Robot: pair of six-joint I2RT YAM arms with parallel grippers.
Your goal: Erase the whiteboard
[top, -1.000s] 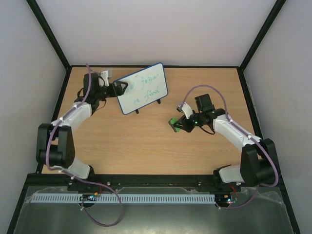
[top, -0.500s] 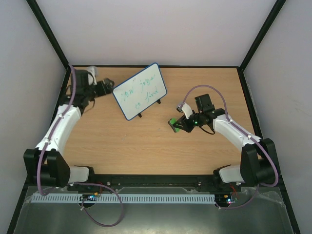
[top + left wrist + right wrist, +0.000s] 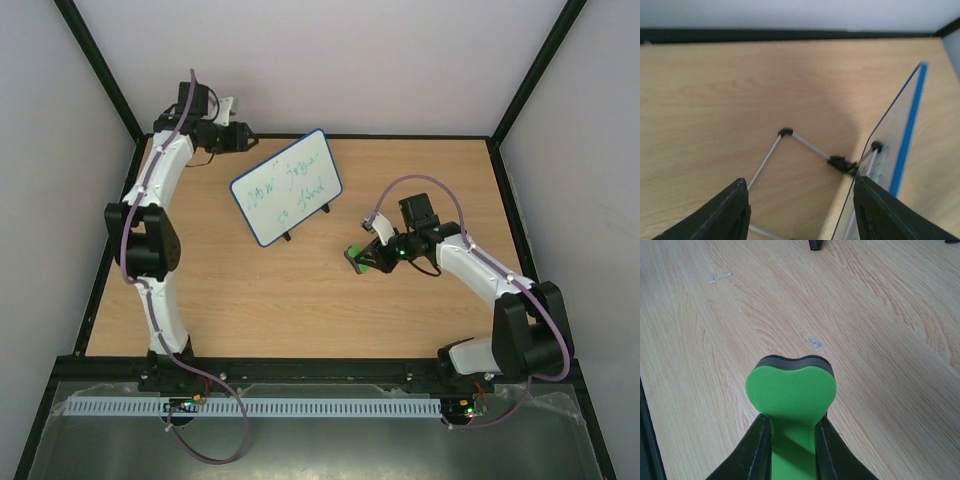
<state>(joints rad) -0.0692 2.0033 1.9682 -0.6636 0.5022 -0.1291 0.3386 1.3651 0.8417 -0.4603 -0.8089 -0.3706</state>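
Observation:
The whiteboard (image 3: 287,187), white with a blue frame and green handwriting, stands tilted on its black feet at the back middle of the table. My left gripper (image 3: 243,136) is open and empty, raised behind the board's upper left corner and apart from it. In the left wrist view the board's blue edge (image 3: 910,123) and its wire stand (image 3: 805,143) lie ahead of the open gripper (image 3: 800,215). My right gripper (image 3: 364,256) is shut on the green eraser (image 3: 356,256), low over the table to the right of the board. The eraser (image 3: 790,390) sticks out past the gripper (image 3: 791,422).
The wooden table (image 3: 300,300) is walled by a black frame, with white walls at the back and sides. The back wall's black rail (image 3: 790,35) runs close behind the board. Small white specks (image 3: 720,277) lie on the wood ahead of the eraser.
My left gripper has closed partway, drawn back from the whiteboard's left edge and risen toward the back left corner. The board has turned slightly and stands alone. The right arm has barely moved.

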